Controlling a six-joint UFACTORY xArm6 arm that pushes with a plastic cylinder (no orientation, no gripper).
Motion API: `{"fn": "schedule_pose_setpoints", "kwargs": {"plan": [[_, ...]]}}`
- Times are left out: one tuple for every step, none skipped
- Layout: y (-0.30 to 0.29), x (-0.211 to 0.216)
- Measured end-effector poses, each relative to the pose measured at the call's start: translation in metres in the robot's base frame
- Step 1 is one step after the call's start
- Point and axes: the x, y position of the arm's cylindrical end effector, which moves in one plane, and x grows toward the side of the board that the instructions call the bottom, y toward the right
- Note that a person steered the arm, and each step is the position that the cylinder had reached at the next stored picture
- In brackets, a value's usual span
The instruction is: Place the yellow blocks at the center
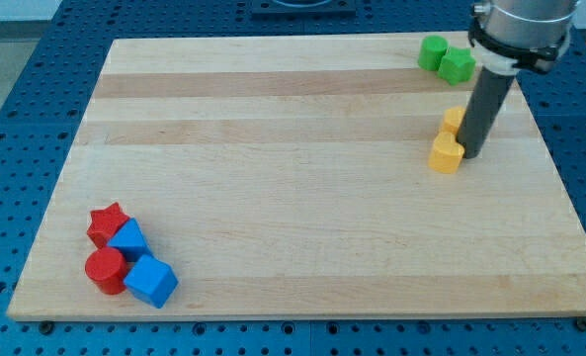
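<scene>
Pressing my tip [472, 155] against two yellow blocks [447, 153] and [454, 121] near the right edge of the pale wooden worktop [293, 198], well off centre. No claw fitted, only a dark rod. Green blocks [446, 57] above; red and blue blocks [126, 262] bottom left.

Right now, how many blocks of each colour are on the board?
Green: 2, green block and green block
Yellow: 2, yellow block and yellow block
Red: 2, red star and red cylinder
Blue: 2, blue block and blue cube
Total: 8
</scene>
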Motion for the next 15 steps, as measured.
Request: {"fn": "schedule_pose_setpoints", "kwargs": {"plan": [[-0.026, 0.0], [-0.052, 0.0], [-0.076, 0.0], [-0.098, 0.0], [-0.086, -0.005], [-0.043, -0.004], [-0.025, 0.012], [-0.054, 0.025], [-0.074, 0.006], [-0.098, -0.01], [-0.111, -0.021], [-0.063, -0.019], [-0.058, -0.004], [-0.084, 0.023], [-0.105, 0.022]]}}
